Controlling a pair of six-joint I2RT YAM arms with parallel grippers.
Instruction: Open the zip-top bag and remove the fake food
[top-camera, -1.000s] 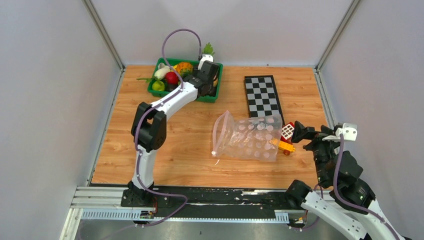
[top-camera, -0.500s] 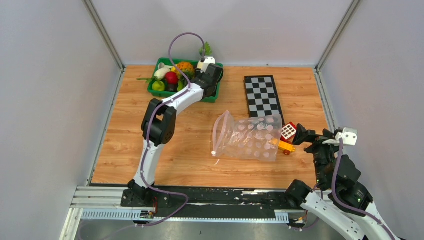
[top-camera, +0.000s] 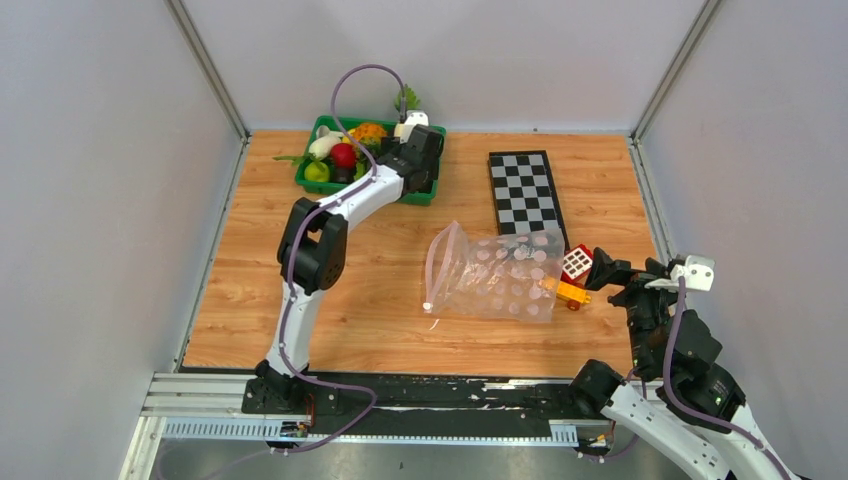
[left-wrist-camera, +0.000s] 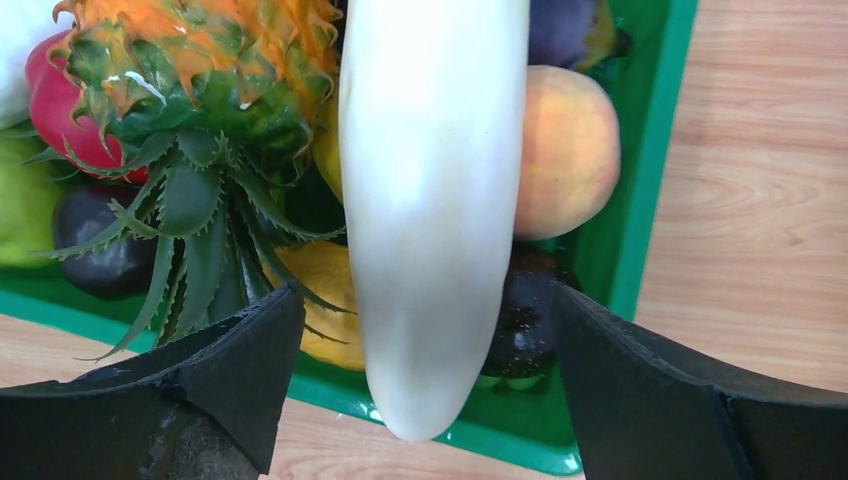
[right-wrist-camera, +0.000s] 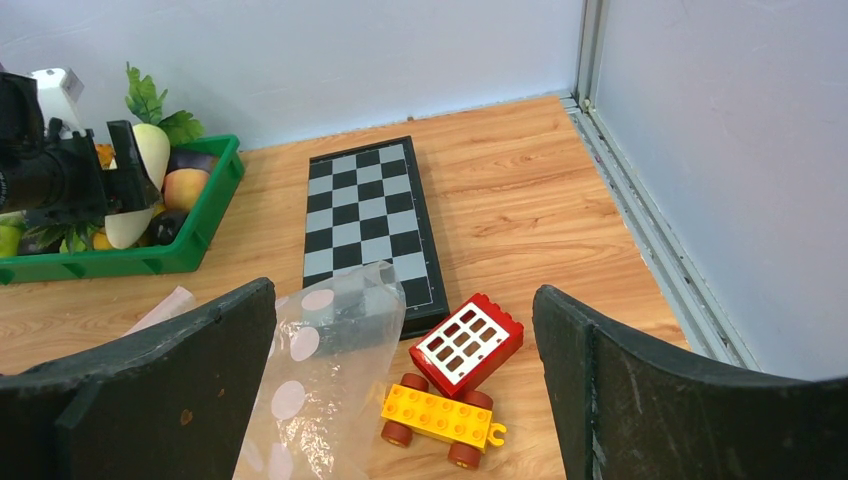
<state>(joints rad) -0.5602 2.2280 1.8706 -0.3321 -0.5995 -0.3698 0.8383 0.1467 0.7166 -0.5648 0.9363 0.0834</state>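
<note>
The zip-top bag lies flat mid-table, its pink-edged mouth gaping toward the left; I see nothing inside it. At the back left, fake food fills a green tray: pineapple, red apple, green pear. The long white radish rests on top, its tip over the tray's near rim. My left gripper is open around the radish, with a gap on each side. Near the bag's right end, my right gripper is open and holds nothing.
A red and yellow toy block car sits against the bag's right end. A folded chessboard lies behind them. A peach and dark fruit share the tray. Grey walls close in on three sides.
The left jaws have spread apart and let go of the radish, which now lies on the tray's fruit. The left elbow swung right. The right arm shifted slightly.
</note>
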